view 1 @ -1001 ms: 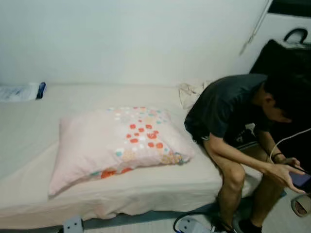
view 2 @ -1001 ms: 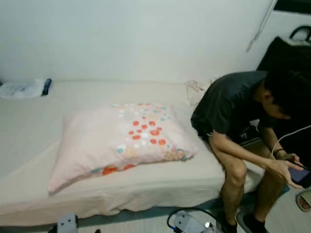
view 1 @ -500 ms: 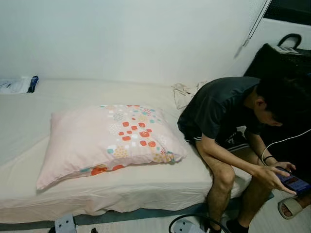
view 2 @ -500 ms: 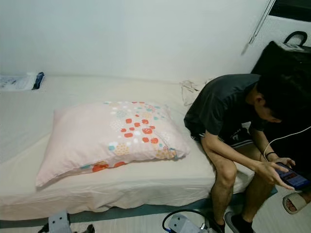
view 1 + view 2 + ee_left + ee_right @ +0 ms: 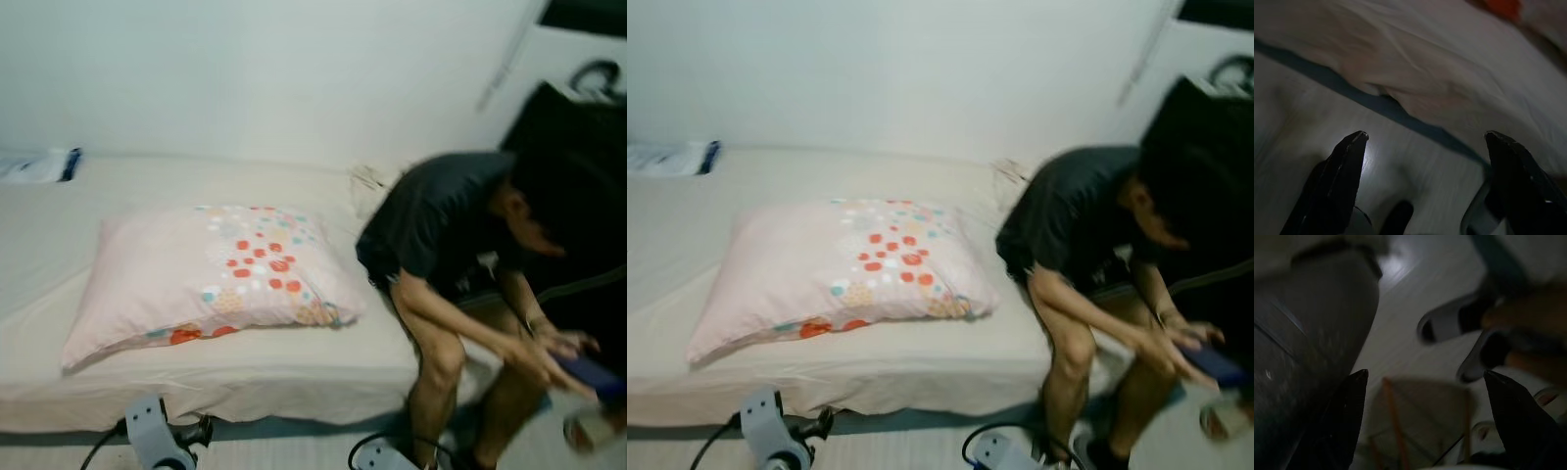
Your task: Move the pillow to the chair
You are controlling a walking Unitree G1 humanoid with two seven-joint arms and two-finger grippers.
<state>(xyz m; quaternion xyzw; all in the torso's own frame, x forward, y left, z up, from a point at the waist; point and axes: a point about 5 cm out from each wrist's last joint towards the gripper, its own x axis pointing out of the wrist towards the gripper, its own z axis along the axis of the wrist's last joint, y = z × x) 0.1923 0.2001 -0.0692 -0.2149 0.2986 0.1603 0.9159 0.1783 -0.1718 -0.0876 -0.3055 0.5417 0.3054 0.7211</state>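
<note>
The pale pink pillow with orange and teal dots (image 5: 211,277) lies flat on the cream bed (image 5: 294,362), long axis running across it. A person in a dark shirt (image 5: 446,225) sits just beside it. Left gripper (image 5: 1425,142) spread wide near the bed's edge; right gripper (image 5: 1425,377) spread too, above slippers (image 5: 1449,323).

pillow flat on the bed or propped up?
Flat. The pillow lies on its broad side on the bed, patterned face up, one corner near the front edge. Neither gripper touches it; the left gripper hangs open below the mattress edge.
</note>
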